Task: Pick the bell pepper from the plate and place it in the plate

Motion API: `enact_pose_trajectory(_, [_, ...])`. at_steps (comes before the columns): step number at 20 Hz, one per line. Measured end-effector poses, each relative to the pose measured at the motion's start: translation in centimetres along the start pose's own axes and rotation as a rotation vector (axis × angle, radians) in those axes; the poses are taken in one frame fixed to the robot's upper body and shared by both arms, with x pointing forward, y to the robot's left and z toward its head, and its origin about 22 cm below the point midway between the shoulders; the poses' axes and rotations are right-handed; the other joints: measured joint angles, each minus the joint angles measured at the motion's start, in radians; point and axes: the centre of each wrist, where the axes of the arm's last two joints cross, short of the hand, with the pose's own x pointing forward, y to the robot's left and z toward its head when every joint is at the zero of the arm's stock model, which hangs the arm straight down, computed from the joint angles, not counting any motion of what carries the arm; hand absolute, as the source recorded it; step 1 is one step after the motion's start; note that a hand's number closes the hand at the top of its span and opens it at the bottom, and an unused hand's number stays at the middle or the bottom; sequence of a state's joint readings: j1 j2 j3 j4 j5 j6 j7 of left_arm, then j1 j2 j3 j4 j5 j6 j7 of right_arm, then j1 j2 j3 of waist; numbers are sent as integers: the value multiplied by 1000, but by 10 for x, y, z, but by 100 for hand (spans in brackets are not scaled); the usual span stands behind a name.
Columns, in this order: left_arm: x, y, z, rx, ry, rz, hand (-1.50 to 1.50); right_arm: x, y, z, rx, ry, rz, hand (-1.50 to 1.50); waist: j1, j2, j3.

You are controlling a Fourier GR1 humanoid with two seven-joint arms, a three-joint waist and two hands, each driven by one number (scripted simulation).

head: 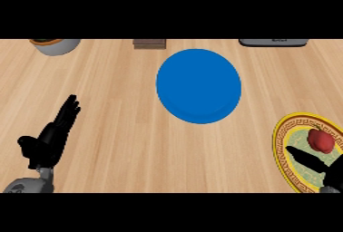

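Note:
A red bell pepper [321,140] lies on a yellow-rimmed patterned plate [286,131] at the right edge of the counter. A plain blue plate [198,85] sits at the centre back with nothing on it. My right hand [320,166] comes in over the lower part of the yellow plate, just below the pepper, fingers straight and pointing up-left; it holds nothing. At the lower left my left hand [52,136] rests open, fingers up.
Along the back edge stand a grey bowl-like pot [55,45] at the left, a brown block [149,43] in the middle and a dark flat device [273,42] at the right. Bare wooden counter [120,118] lies between the hands and the blue plate.

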State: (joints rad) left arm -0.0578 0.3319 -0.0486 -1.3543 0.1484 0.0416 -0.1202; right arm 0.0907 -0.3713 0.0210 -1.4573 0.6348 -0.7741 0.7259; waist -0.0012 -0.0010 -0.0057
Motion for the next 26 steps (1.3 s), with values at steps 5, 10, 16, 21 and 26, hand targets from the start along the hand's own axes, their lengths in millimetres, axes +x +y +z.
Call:
enact_pose_trajectory(5, [-13,-1,4,-4,1,-2,0,32,-19,-1,29,65,80,-150,-2,0,3])
enact_pose_trajectory(10, [-13,-4,-2,-2,1,1,0,45,-26,1,69,112,148,-150,-2,0,4])
enact_pose_trajectory(16, [-6,-1,0,-12,-2,1,0,39,-20,-12,91,158,169,-150,1,1,5])
enact_pose_trajectory(21, [-2,-4,-3,-10,3,1,0,34,-10,-26,94,194,210,-150,2,1,6])
enact_pose_trajectory(26, [-10,-3,-2,-9,-1,1,0,25,3,-34,103,231,242,-150,2,1,5])
